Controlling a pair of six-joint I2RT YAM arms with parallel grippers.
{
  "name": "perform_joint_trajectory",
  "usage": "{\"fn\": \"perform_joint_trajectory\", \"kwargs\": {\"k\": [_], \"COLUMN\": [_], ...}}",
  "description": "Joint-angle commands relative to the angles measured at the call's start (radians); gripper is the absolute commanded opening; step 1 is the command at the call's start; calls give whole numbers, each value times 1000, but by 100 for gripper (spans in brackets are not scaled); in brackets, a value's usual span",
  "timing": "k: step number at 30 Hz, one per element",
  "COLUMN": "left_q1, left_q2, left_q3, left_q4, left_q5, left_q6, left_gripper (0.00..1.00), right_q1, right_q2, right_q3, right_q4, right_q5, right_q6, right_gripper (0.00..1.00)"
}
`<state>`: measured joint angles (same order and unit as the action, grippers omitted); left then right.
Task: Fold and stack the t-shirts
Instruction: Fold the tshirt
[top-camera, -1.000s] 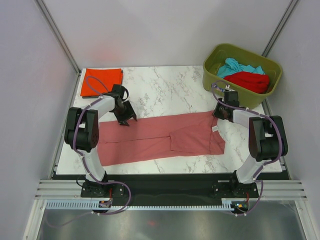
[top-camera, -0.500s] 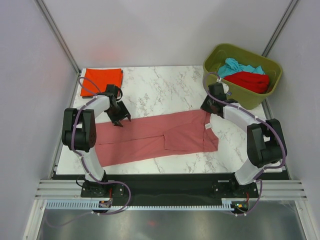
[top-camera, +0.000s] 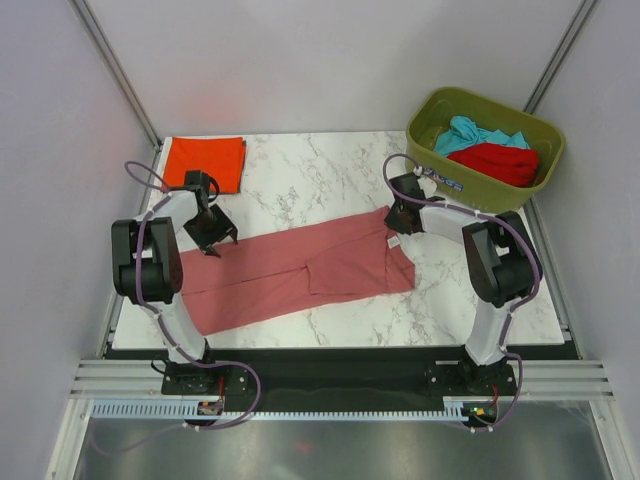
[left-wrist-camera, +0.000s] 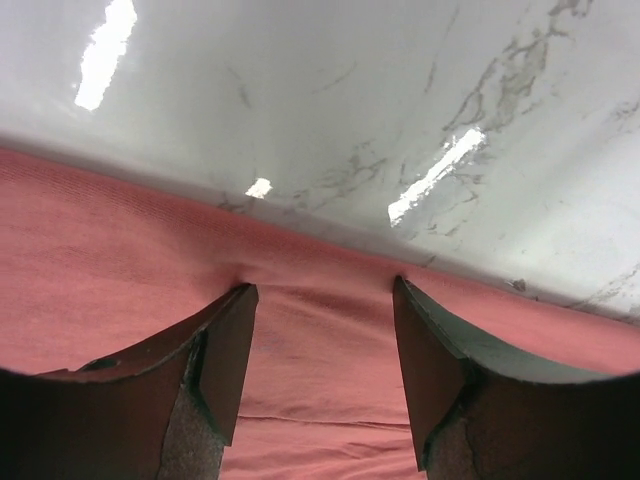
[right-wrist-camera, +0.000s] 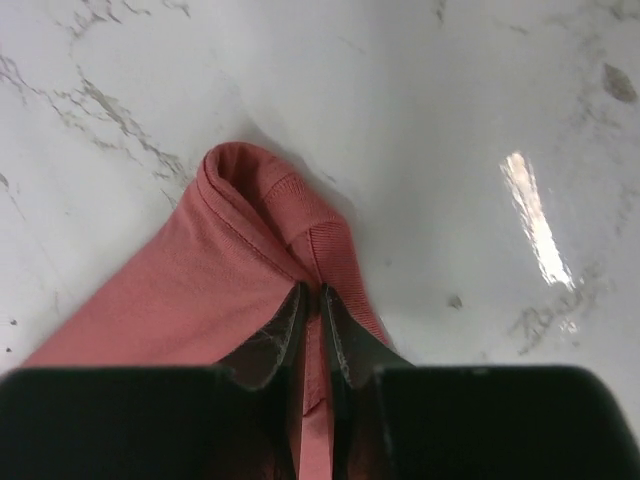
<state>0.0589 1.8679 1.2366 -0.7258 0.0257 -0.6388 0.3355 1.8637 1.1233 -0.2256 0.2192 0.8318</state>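
Note:
A dusty pink t-shirt (top-camera: 300, 268) lies stretched in a long band across the marble table. My left gripper (top-camera: 211, 234) stands on its far left edge. In the left wrist view that gripper (left-wrist-camera: 320, 290) is open, fingertips pressed on the pink cloth (left-wrist-camera: 320, 360), which puckers between them. My right gripper (top-camera: 397, 222) is at the shirt's far right corner. In the right wrist view this gripper (right-wrist-camera: 312, 292) is shut on a raised fold of the ribbed pink cloth (right-wrist-camera: 210, 280). A folded orange-red t-shirt (top-camera: 205, 163) lies at the far left corner.
An olive-green bin (top-camera: 430, 140) stands at the far right and holds a teal t-shirt (top-camera: 470, 130) and a red t-shirt (top-camera: 497, 163). Bare marble table (top-camera: 320, 175) lies between the orange-red shirt and the bin. Grey walls close in on both sides.
Both grippers have moved left and the pink shirt has slid left with them. The right gripper's jaws have closed tighter on the cloth.

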Motion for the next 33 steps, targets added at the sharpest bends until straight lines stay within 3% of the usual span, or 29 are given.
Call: {"fn": "perform_joint_trajectory", "kwargs": {"k": [1, 4, 9, 15, 18, 19, 22, 24, 28, 33], "left_q1": [24, 25, 24, 18, 13, 12, 1, -2, -1, 39], "left_q2": [-56, -122, -231, -309, -377, -395, -400, -401, -371, -406], "left_q3": [-2, 20, 35, -23, -158, -184, -221, -230, -224, -198], "left_q4": [-27, -32, -32, 2, 101, 118, 135, 141, 144, 143], "left_q5": [-128, -115, -148, -31, 34, 72, 158, 201, 299, 270], "left_q6": [37, 54, 64, 42, 12, 5, -2, 5, 8, 16], "left_gripper": [66, 68, 69, 70, 72, 72, 71, 71, 71, 71], "right_q1": [-3, -4, -9, -38, -55, -59, -61, -64, -58, -12], "right_q2": [69, 124, 271, 573, 710, 744, 804, 766, 616, 396], "right_q3": [85, 148, 401, 820, 1062, 1196, 1352, 1353, 1177, 951], "right_q4": [19, 17, 14, -4, -8, -11, -23, -6, 46, -47], "right_q5": [72, 86, 66, -63, -142, -174, -202, -216, -264, -167], "right_q6": [-62, -120, -243, -393, -427, -436, -450, -441, -427, -335], "right_gripper": [17, 17, 18, 18, 21, 22, 25, 26, 27, 22]}}
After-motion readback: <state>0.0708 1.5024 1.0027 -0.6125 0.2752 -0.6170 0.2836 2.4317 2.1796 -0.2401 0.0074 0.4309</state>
